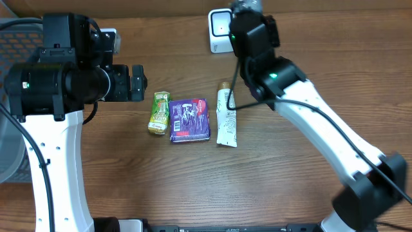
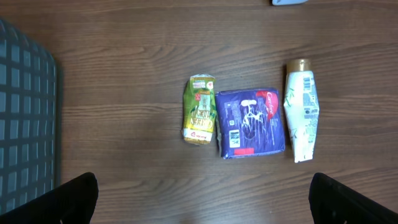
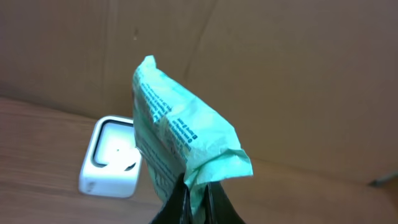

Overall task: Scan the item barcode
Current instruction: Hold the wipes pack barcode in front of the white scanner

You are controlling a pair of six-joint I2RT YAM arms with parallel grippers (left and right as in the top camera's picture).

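My right gripper point(image 3: 196, 186) is shut on the lower edge of a pale green printed packet point(image 3: 177, 134), held upright in the air. Its printed side faces away from the white scanner point(image 3: 112, 155), which stands on the table just behind and to the left of it. In the overhead view the scanner point(image 1: 219, 29) sits at the back of the table, and the right wrist hides the packet. My left gripper point(image 2: 202, 199) hangs open and holds nothing, above the table to the left of the row of items.
Three items lie side by side mid-table: a green-yellow pouch point(image 2: 199, 109), a purple pack point(image 2: 252, 122) and a white tube point(image 2: 301, 112). A grey mesh basket point(image 2: 25, 124) stands at the left edge. A cardboard wall point(image 3: 280, 74) rises behind the scanner.
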